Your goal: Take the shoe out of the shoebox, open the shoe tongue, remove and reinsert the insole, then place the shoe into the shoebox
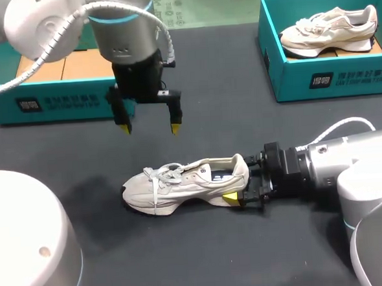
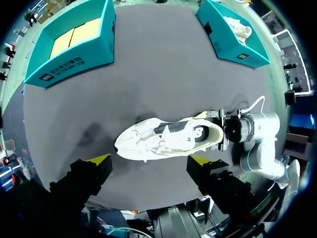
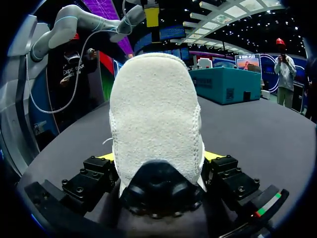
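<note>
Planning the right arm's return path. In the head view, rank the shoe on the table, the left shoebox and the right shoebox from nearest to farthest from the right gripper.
1. Shoe on the table: heel held by the right gripper.
2. Right shoebox: back right.
3. Left shoebox: back left, across the table.

Shoe (image 1: 187, 182) lies mid-table (image 1: 250, 262), heel gripped between the right gripper (image 1: 240, 182) fingers. Left gripper (image 1: 149, 128) hangs just behind it. Left shoebox (image 1: 46, 103) sits back left, right shoebox (image 1: 330, 79) back right, second shoe (image 1: 330, 31) inside.
</note>
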Robot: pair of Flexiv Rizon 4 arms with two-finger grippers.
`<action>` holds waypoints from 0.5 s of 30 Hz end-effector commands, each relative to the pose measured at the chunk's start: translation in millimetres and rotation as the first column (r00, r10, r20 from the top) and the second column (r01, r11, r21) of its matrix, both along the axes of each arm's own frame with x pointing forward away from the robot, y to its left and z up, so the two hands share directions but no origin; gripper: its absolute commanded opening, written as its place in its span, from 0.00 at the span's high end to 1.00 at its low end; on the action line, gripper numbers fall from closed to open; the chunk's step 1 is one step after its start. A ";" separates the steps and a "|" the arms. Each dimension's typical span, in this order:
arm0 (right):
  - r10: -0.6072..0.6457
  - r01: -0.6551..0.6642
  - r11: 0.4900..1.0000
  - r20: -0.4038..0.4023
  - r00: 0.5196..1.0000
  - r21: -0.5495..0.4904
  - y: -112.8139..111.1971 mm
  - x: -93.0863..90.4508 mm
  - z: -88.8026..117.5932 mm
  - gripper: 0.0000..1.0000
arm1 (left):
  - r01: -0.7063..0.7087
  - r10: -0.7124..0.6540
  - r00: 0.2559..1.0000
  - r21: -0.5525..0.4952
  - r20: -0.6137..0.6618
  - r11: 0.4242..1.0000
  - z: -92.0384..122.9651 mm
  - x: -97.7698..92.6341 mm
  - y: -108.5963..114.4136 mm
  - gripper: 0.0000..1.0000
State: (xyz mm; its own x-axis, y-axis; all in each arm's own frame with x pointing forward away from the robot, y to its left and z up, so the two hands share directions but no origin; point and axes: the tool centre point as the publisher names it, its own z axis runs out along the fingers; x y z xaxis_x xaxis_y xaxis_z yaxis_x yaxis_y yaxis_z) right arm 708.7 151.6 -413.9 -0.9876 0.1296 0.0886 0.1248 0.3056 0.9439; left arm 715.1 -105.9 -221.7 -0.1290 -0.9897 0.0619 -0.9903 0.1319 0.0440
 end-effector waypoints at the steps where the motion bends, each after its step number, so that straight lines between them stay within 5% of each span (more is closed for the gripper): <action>1: 0.000 -0.001 1.000 -0.001 1.000 -0.004 4.1 0.7 -2.4 1.00 | 0.008 -0.008 1.000 0.016 0.005 1.000 -10.0 -10.3 -19.7 0.00; 15: 0.000 -0.001 1.000 -0.001 1.000 -0.004 4.1 0.7 -2.4 1.00 | 0.004 -0.001 0.999 0.095 -0.034 0.995 -40.6 -29.8 -59.0 0.00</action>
